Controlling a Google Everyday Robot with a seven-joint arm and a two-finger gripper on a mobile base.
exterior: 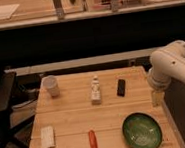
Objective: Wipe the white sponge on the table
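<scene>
On the table (pixel 70 116), a pale plank top with visible board seams, we begin at the left with the white sponge (pixel 47 137). It is a small flat rectangular block, plain white with soft edges. It lies flat near the front-left corner with its long side running roughly front to back, and nothing touches it.

Behind it, towards the back-left corner, a round white cup (pixel 50 86) stands upright. Further right, near the front edge, lies a slim orange-red stick-shaped item (pixel 93 142), well apart from the sponge. Behind that, about mid-table, lies a white bottle-like figure (pixel 95 90), with a small black oblong object (pixel 121 87) lying just to its right. A green bowl (pixel 142 132) sits near the front-right corner.

At the table's right edge, the gripper (pixel 157 98) hangs below the bulky white arm (pixel 173 67), far from the sponge. We cannot tell whether it is released or clenched.
</scene>
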